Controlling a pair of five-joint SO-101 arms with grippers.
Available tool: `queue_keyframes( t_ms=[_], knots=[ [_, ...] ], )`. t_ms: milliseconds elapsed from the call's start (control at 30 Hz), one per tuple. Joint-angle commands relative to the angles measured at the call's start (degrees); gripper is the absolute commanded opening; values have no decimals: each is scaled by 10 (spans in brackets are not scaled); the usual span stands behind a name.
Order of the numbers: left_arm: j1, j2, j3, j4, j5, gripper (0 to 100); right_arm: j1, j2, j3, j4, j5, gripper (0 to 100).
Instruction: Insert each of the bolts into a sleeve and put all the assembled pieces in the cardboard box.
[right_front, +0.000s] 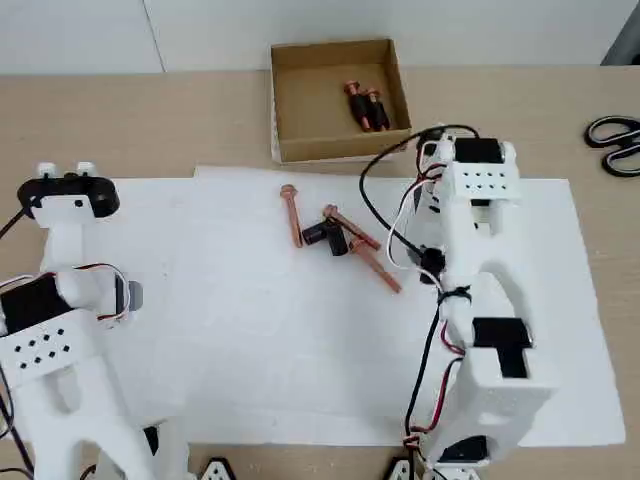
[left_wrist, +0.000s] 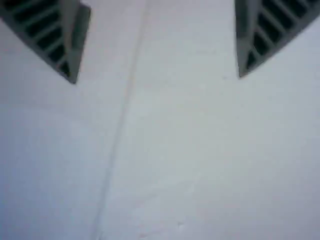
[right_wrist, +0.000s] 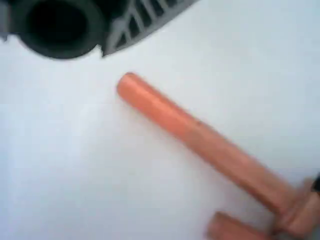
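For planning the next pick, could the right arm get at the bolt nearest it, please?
Probably yes: that bolt lies uncovered on the white sheet, close beside the right arm.

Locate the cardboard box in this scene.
In the high view, the cardboard box sits on the table beyond the far edge of the white sheet, near the middle, holding two assembled pieces.

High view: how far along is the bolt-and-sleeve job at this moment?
Done: two assembled pieces lie in the cardboard box. In hand: the right gripper appears to hold a black sleeve above one bolt. Left: three bare bolts and loose sleeves on the white mat need pairing and boxing; the left gripper is open, empty.
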Motion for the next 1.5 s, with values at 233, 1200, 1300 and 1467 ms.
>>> queue_keyframes(
  t_ms=[233, 1200, 1300, 1467],
  knots=[
    [20, -4, -24, -11, 1, 196, 79, -116, -28, 8, 18, 4],
    [346, 530, -465, -62, 212, 196, 56, -143, -23, 23, 183, 6],
    [349, 626, -555, -60, 258, 196, 56, -142, -23, 22, 175, 6],
    [351, 762, -734, 6, 292, 196, 56, -142, -22, 8, 171, 6]
  ],
)
